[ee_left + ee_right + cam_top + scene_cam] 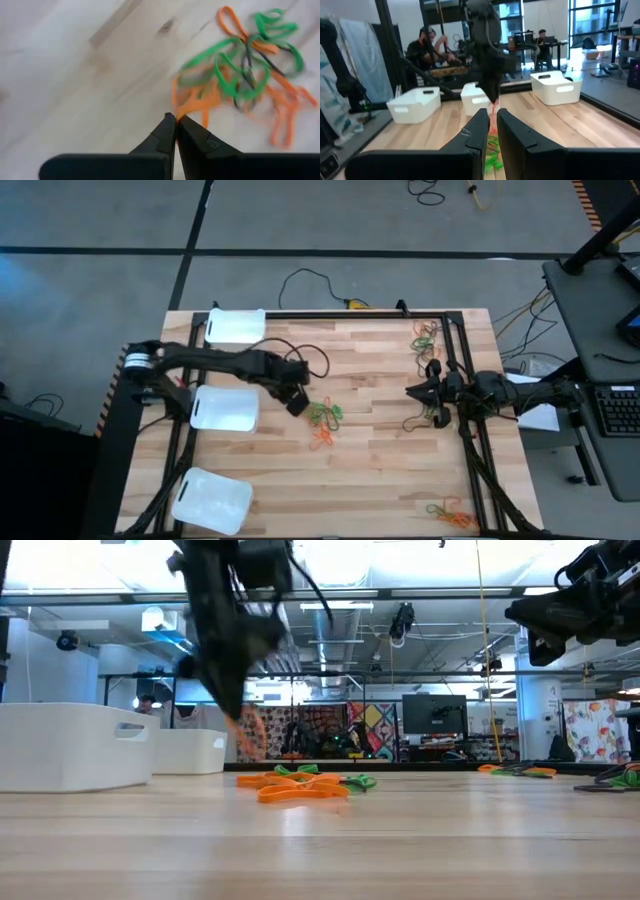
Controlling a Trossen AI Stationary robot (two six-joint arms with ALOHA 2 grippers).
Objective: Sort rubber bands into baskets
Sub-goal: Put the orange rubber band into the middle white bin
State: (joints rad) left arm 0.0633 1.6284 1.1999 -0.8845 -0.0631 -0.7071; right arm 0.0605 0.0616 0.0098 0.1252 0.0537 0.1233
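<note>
The wooden table (380,380) carries three white baskets (224,408) down its left side; whether anything lies inside them is hard to make out. The left arm reaches across from the left, its left gripper (297,402) well above the table beside the middle basket, fingers (165,132) pinched on an orange rubber band (192,107). The right gripper (425,392) waits raised at the right, fingers nearly together, holding nothing. A central tangle of rubber bands (325,420) lies just beside the left gripper; smaller heaps (428,335) sit near the right edge.
</note>
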